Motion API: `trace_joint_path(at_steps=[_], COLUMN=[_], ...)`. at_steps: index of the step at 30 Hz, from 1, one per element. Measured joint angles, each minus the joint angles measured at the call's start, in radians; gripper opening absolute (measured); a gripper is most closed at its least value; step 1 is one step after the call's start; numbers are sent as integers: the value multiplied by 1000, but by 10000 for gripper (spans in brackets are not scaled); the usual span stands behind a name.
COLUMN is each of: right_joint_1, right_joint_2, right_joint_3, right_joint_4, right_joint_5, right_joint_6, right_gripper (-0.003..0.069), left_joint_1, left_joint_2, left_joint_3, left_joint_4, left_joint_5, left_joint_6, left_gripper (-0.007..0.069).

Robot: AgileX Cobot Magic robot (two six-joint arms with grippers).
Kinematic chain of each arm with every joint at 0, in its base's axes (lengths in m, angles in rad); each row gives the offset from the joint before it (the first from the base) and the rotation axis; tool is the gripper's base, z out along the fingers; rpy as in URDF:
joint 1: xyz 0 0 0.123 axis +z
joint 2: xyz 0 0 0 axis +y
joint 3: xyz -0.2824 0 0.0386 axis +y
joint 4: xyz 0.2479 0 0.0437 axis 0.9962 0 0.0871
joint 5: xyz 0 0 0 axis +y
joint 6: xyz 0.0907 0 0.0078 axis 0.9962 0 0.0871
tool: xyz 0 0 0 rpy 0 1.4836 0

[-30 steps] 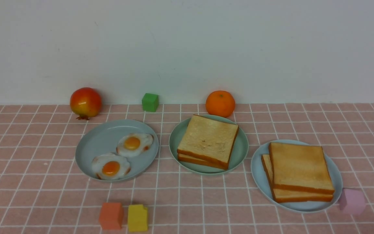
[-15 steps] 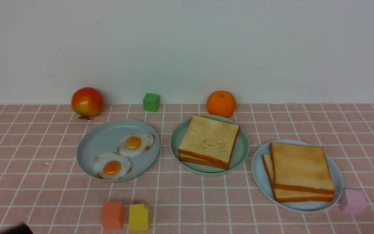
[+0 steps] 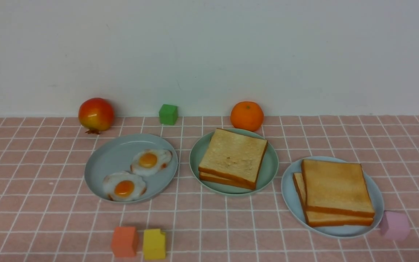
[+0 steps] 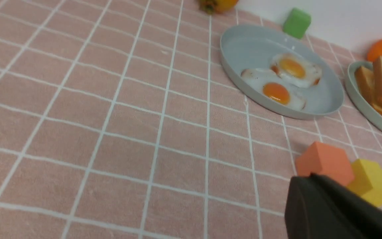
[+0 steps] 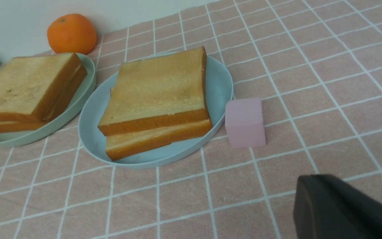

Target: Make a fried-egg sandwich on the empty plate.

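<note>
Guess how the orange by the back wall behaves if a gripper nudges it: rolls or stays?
The orange is round and sits free on the flat tablecloth, so a nudge would likely roll it. The wall close behind should stop backward travel. Its curved, smooth-looking skin may slip from a narrow pinch.

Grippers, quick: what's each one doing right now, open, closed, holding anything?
Left gripper: only a dark edge shows in its wrist view; open or shut cannot be told, nothing seen held.
Right gripper: same, a dark edge only; cannot be told.

Sandwich (image 3: 232, 157) on middle plate (image 3: 272, 171); eggs (image 3: 150, 160) left, toast (image 3: 335, 191) right.
</note>
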Motion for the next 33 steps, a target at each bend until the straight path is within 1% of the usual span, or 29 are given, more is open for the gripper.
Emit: trace_joint_path(at_steps=[33], right_joint_1=[0], right_joint_2=[0], right_joint_3=[0], right_joint_4=[1], right_joint_5=[0], right_joint_6=[0], right_gripper=[36], left_joint_1=[0], left_joint_2=[0], left_joint_3=[0], left_joint_4=[1], left_joint_5=[2], left_joint_6=[-3], left_gripper=[13])
